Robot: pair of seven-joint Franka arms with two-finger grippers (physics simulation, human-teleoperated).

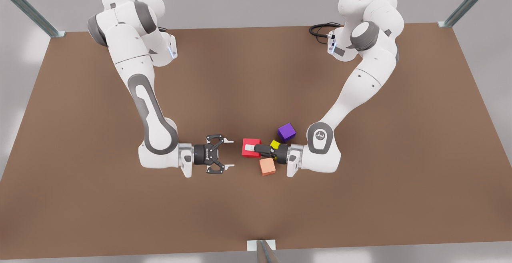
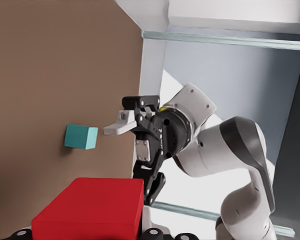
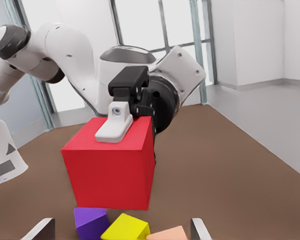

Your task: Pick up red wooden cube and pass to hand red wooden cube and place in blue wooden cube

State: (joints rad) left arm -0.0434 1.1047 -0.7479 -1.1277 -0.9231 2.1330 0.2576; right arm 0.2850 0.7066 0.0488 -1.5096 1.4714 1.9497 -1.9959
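Left tool (image 1: 253, 149) clamped on red wooden cube (image 1: 251, 147), right tool (image 1: 229, 154) wide open.

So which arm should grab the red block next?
The right one. The right gripper is open and faces the red wooden cube, which the left gripper holds out toward it.
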